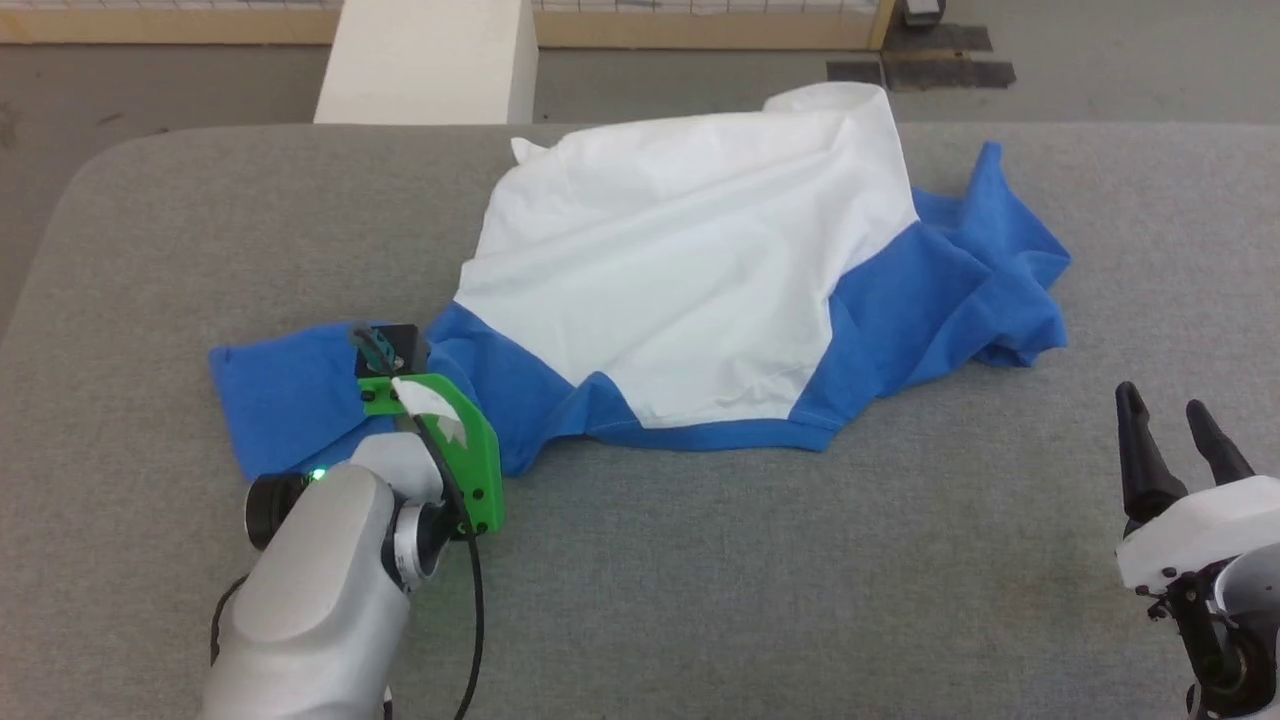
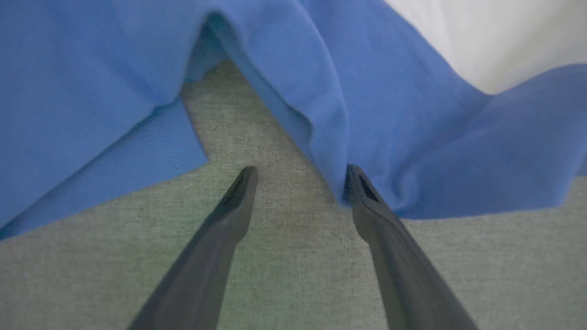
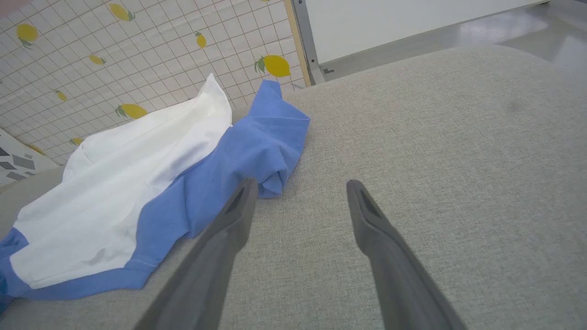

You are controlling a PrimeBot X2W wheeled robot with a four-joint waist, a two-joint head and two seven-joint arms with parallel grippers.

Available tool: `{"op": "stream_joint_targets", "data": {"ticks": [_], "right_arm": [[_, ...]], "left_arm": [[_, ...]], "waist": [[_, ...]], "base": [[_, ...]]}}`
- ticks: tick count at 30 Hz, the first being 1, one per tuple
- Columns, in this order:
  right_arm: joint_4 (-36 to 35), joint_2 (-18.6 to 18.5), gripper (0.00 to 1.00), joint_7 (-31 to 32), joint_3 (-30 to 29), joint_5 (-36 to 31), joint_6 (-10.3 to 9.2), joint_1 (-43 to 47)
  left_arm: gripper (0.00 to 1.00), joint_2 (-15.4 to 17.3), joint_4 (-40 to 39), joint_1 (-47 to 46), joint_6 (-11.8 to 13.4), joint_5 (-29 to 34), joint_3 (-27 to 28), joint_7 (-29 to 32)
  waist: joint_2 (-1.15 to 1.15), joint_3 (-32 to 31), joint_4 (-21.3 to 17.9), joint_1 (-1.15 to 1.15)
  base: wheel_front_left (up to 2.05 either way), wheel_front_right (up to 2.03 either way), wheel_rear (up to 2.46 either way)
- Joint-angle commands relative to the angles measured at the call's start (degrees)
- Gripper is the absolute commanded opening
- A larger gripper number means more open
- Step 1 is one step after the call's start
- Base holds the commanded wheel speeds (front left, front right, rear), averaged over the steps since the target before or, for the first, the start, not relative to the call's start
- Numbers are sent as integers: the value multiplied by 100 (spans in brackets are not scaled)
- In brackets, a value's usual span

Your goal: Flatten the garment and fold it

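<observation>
the garment (image 1: pixel 680 290) lies rumpled on the grey worktop (image 1: pixel 700 600), reaching its far edge. the left end effector (image 2: pixel 301 170) sits at the near-left blue sleeve, fingers spread wide, one tip against a blue fold, gripping nothing. the right end effector (image 1: pixel 1162 400) hovers toward the near right, clear of the cloth, spread and empty.

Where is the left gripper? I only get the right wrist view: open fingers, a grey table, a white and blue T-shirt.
Observer: The left gripper is low on the table, at the near edge of the T-shirt, where the left blue sleeve joins it.
Operator: Is it gripping the cloth?
Observer: No. Its jaws stand open over bare table, with one finger at the edge of a blue fold.
Operator: How does that sleeve lie?
Observer: Spread fairly flat, pointing to the robot's left.
</observation>
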Motion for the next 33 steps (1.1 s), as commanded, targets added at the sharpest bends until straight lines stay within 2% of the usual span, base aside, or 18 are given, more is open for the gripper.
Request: {"op": "stream_joint_targets", "data": {"ticks": [1,5,6,7,8,11,12,18,23,26,30,31,32,33], "right_arm": [[19,2,100,-48,2,-3,-9,-106],[62,2,100,-86,-3,-15,-9,-141],[70,2,100,-94,-17,-23,-9,-147],[75,2,100,-100,-33,-35,-9,-149],[86,2,100,-101,-48,-55,-9,-152],[130,2,100,-106,-69,-79,-9,-150],[185,3,100,-112,-68,-93,-9,-131],[259,3,100,-94,-91,-135,-9,-23],[312,3,100,-43,-68,-139,-9,83],[323,3,100,-8,-39,-131,-9,102],[341,3,100,44,34,-133,-9,90],[347,3,100,58,52,-135,-9,89],[349,3,100,76,71,-136,-9,90],[349,3,100,110,103,-149,-9,89]], "left_arm": [[100,-1,117,-118,-42,22,-49,34],[100,-85,407,-141,-203,-47,-137,52],[79,-121,456,-135,-255,-74,-158,26],[45,-157,487,-126,-304,-100,-174,-6],[0,-212,522,-109,-363,-166,-161,-61],[0,-305,602,-83,-452,-319,-79,-242],[0,-349,495,-48,-476,-587,220,-604],[0,-214,-295,416,-430,-1166,1020,-1286],[0,-24,-1006,1281,-108,-1386,1467,-1387],[0,25,-1103,1684,8,-1446,1510,-1233],[0,-73,-1010,1943,82,-1530,1488,-1143],[16,-89,-968,1962,81,-1536,1486,-1165],[39,-92,-943,1964,90,-1527,1496,-1210],[100,-114,-944,1945,93,-1543,1541,-1308]], "waist": [[37,135,-81,0],[37,200,-79,0],[37,209,-64,0],[37,217,-44,0],[37,221,-19,0],[37,188,72,0],[37,84,180,0],[37,-163,478,0],[37,-334,739,0],[37,-377,828,0],[37,-425,866,0],[37,-443,865,0],[37,-452,860,0],[37,-456,849,0]], "base": [[0,0,0],[0,0,0],[0,0,0],[0,0,0],[0,0,0],[0,0,0],[0,0,0],[0,0,0],[0,0,0],[0,0,0],[0,0,0],[0,0,0],[0,0,0],[0,0,0]]}}
